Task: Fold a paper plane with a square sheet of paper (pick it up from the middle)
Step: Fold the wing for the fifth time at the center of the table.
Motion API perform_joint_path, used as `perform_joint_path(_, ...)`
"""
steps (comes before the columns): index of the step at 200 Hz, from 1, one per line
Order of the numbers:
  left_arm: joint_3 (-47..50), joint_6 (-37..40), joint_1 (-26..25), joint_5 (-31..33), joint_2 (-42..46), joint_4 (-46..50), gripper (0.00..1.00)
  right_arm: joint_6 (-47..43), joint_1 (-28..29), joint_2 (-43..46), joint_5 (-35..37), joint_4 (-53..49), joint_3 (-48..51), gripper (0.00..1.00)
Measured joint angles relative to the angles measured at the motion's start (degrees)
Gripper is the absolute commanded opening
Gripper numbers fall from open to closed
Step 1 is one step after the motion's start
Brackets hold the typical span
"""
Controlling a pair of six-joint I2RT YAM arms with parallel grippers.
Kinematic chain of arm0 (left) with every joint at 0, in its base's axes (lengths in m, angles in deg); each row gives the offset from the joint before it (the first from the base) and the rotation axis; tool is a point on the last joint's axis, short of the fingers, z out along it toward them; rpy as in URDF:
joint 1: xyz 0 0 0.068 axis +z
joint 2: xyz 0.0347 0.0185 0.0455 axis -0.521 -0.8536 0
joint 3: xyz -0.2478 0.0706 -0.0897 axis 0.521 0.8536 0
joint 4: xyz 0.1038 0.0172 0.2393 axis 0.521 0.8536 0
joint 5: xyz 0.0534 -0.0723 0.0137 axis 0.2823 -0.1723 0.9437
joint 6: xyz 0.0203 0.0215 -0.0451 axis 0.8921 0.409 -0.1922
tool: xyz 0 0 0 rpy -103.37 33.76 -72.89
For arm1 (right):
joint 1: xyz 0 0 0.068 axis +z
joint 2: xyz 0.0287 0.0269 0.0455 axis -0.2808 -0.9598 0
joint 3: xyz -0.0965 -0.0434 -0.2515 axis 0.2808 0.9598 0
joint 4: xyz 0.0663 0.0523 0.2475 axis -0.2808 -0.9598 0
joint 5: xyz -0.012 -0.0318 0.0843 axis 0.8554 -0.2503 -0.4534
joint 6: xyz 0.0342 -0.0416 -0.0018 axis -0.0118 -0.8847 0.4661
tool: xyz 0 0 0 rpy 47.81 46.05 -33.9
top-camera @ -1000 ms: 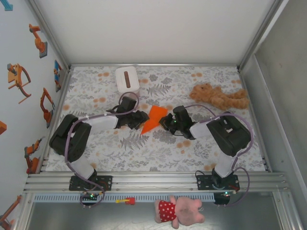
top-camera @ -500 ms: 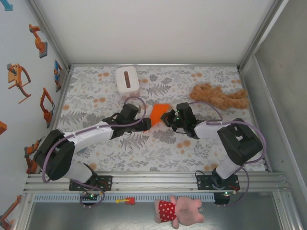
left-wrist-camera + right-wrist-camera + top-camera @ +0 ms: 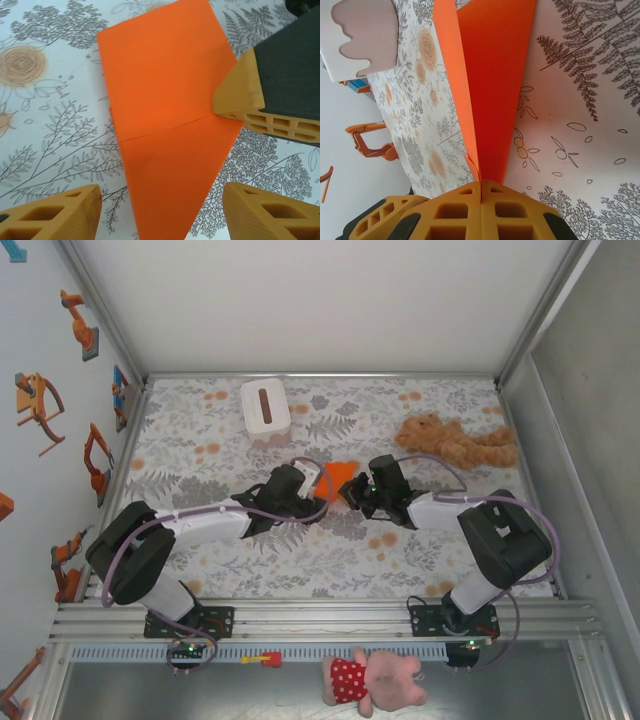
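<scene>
1. Your left gripper is standing open, its fingers straddling the pointed end of the folded orange paper.
2. The paper is held up off the surface, at that gripper's 2 o'clock.
3. Your right gripper is pinching the paper's edge from 4 o'clock.

Bright, even, diffuse light; faint soft-edged shadows; crisp focus; mild wide-angle stretch in wrist views.
</scene>
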Motion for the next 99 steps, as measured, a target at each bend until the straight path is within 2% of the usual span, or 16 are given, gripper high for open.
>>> perform_joint_path(47, -1.5, 7.7, -2.5, 0.5, -4.8, -2.8, 0.53, 0.3, -0.1, 0.0, -0.6, -1.4, -1.0, 0.0)
perform_joint_path(99, -3.0, 11.8, -3.4, 2.8, -7.9, -5.0, 0.45, 1.2, -0.4, -0.1, -1.2, -1.6, -1.4, 0.0)
